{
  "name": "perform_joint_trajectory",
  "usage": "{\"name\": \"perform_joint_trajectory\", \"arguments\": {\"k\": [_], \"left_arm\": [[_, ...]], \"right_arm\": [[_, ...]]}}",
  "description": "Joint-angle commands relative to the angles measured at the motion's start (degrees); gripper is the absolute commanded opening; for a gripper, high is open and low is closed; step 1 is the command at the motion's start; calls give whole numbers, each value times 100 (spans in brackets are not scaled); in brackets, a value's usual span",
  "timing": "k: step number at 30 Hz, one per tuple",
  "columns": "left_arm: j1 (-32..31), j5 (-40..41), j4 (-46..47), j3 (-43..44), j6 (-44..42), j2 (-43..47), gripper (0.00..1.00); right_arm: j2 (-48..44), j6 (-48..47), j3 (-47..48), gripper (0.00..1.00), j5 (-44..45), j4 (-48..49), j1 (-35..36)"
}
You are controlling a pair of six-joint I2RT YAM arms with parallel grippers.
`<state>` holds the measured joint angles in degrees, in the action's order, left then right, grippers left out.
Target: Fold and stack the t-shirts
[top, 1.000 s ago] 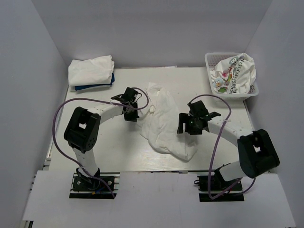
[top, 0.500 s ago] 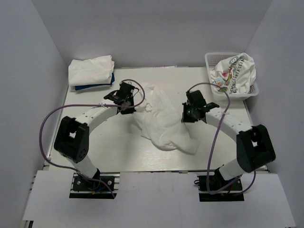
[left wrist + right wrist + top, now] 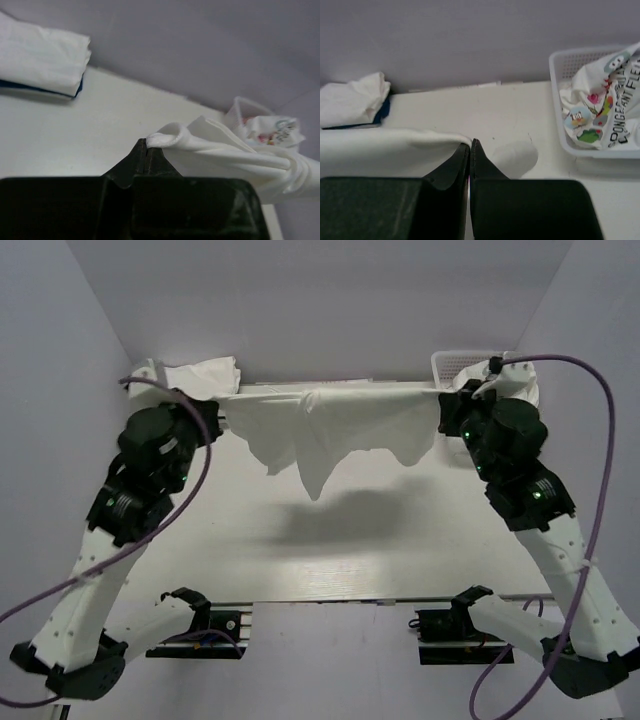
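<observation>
Top external view: your left hand [image 3: 220, 409] and right hand [image 3: 445, 411] each pinch the white t-shirt [image 3: 340, 425], stretched taut above the desk [image 3: 400, 540].

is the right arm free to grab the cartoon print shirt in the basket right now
Probably not: the right pincer is shut on the raised, stretched white t-shirt, though the printed t-shirt lies close by, uncovered, in the basket.

White t-shirt [image 3: 340, 425] hangs stretched taut in mid-air, with folded shirts [image 3: 205, 373] stacked far-left.
</observation>
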<state>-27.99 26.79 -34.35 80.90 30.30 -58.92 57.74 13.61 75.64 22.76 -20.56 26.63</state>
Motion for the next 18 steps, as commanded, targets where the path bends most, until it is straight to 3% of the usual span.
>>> {"name": "perform_joint_trajectory", "arguments": {"k": [1, 8, 16, 18], "left_arm": [[109, 585, 84, 215, -296, 992, 0], [162, -270, 333, 215, -368, 1550, 0], [162, -710, -713, -521, 906, -346, 0], [162, -228, -1003, -724, 1178, -1119, 0]], "right_arm": [[-621, -472, 531, 0, 784, 227, -106], [-983, -403, 549, 0, -123, 298, -106], [630, 71, -3, 0, -193, -465, -141], [1366, 133, -232, 0, -167, -450, -176]]}}
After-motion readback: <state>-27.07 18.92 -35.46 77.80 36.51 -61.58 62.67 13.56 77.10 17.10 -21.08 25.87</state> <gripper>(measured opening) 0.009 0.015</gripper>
